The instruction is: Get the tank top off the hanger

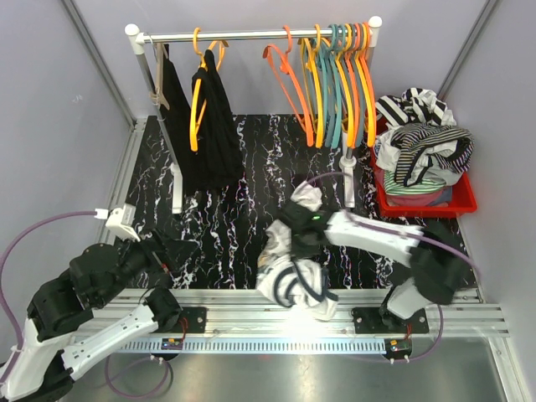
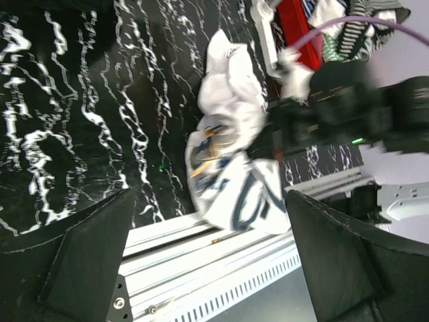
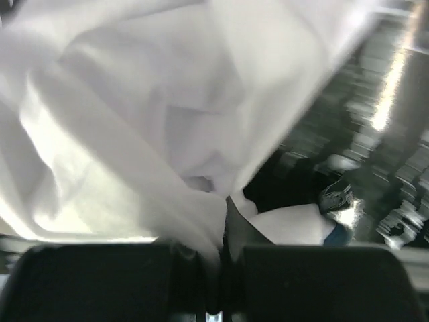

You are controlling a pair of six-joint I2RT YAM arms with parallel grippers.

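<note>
A white tank top with dark trim point(image 1: 293, 272) hangs bunched from my right gripper point(image 1: 295, 224) over the front of the black marbled table. It also shows in the left wrist view point(image 2: 231, 168) and fills the right wrist view point(image 3: 147, 121). My right gripper point(image 3: 221, 268) is shut on its white fabric. My left gripper point(image 1: 163, 251) is open and empty, to the left of the tank top, with its black fingers point(image 2: 87, 261) wide apart. No hanger shows inside the tank top.
A clothes rail point(image 1: 251, 35) at the back carries black garments point(image 1: 209, 117) on orange hangers and several bare coloured hangers point(image 1: 335, 75). A red bin point(image 1: 462, 201) of striped clothes stands at the back right. A metal rail point(image 1: 293, 306) runs along the near edge.
</note>
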